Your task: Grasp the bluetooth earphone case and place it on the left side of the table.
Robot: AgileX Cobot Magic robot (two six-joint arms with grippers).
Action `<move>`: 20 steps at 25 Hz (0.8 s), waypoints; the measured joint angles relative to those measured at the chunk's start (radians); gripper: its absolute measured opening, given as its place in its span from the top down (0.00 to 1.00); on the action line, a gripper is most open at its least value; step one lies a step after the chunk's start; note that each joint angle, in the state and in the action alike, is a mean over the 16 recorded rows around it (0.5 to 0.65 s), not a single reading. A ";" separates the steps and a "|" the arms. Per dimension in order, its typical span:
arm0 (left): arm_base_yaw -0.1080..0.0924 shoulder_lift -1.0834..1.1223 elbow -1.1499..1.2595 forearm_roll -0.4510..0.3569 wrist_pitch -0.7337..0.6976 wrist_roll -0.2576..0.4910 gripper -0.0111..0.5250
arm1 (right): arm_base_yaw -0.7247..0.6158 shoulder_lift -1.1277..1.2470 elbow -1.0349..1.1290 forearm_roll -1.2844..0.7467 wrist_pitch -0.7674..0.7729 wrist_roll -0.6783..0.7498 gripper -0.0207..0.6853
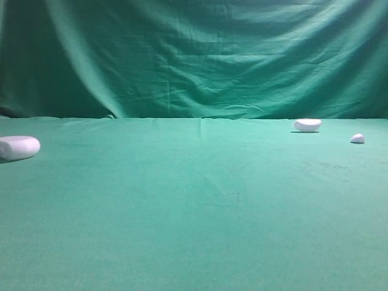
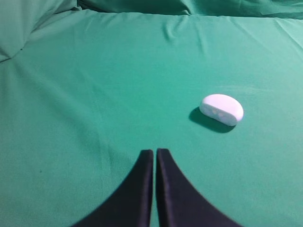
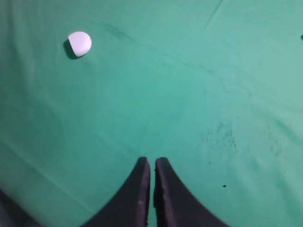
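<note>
- Exterior high view, far left: white rounded pill-shaped bluetooth earphone case [image 1: 18, 147] lies on its side on the green cloth-covered table [image 1: 194, 212], cut by the left frame edge.
- Same view, centre: bare green cloth, creased green draped backdrop [image 1: 200, 54] behind.
- Same view, right: smaller white bean-shaped object [image 1: 307, 125] near the back edge of the table; tiny white pebble-like piece [image 1: 357, 139] just right of it and a bit nearer the camera, apart from it.
- No arm or gripper visible in the exterior view.
- Left wrist view: black left gripper [image 2: 155, 152] at bottom centre, fingers pressed together with only a thin slit between, holding nothing, above the cloth.
- Left wrist view, right of gripper: a white case-like rounded object with faint pale spots [image 2: 221, 109] rests on the cloth, apart from the fingertips; cannot tell for sure which white item it is.
- Right wrist view: black right gripper [image 3: 152, 161] at bottom centre, fingers closed together, empty; small white pebble piece [image 3: 79, 43] at upper left, well apart; dark specks on cloth [image 3: 222, 135] to the right.
</note>
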 joint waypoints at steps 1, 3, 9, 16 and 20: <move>0.000 0.000 0.000 0.000 0.000 0.000 0.98 | 0.000 -0.030 0.026 0.005 -0.010 -0.003 0.97; 0.000 0.000 0.000 0.000 0.000 0.000 0.98 | 0.000 -0.088 0.072 0.012 -0.025 -0.010 0.97; 0.000 0.000 0.000 0.000 0.000 0.000 0.98 | -0.005 -0.246 0.185 0.010 -0.068 -0.035 0.97; 0.000 0.000 0.000 0.000 0.000 0.000 0.98 | -0.096 -0.430 0.418 -0.025 -0.300 -0.066 0.97; 0.000 0.000 0.000 0.000 0.000 0.000 0.98 | -0.195 -0.542 0.611 -0.047 -0.498 -0.069 0.97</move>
